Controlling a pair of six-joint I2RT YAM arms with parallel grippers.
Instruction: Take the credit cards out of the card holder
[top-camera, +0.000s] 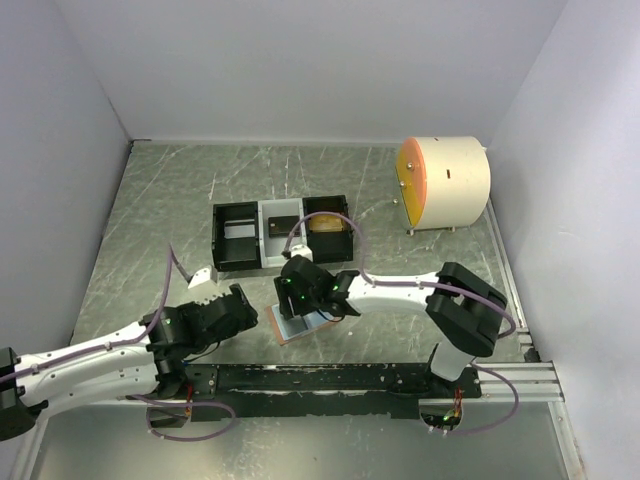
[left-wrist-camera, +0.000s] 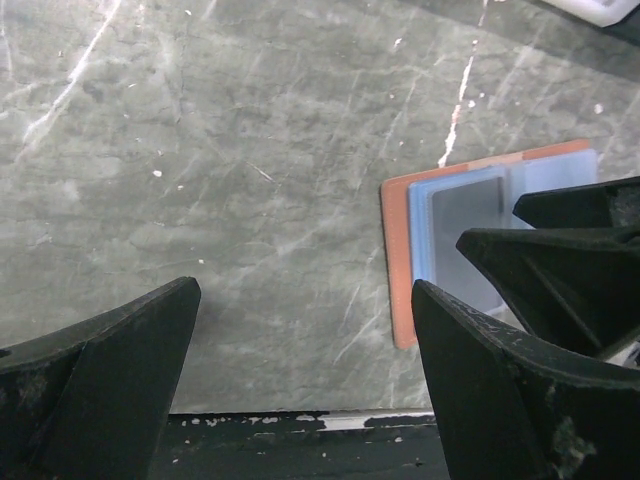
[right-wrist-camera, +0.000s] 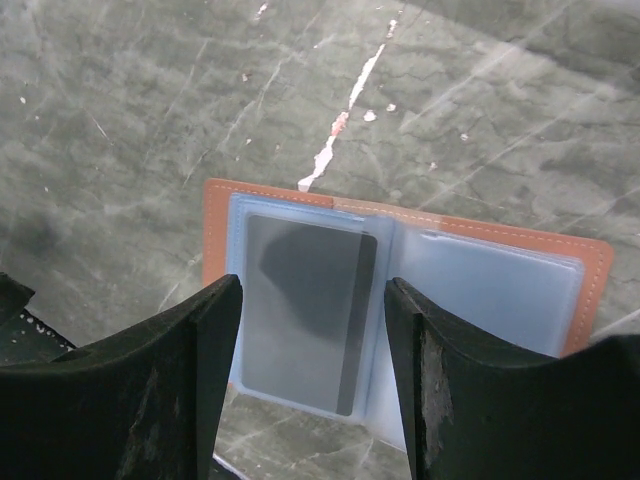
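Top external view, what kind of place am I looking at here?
Likely a robot test cell: plain white walls box in a marbled table, left arm and right arm sit on a rail, a card holder lies open.

Soft, even light reaches my screens, a shadow smudging the dark grey card (right-wrist-camera: 300, 330) at centre frame, the right gripper's fingers (right-wrist-camera: 150, 400) blurred along the bottom.
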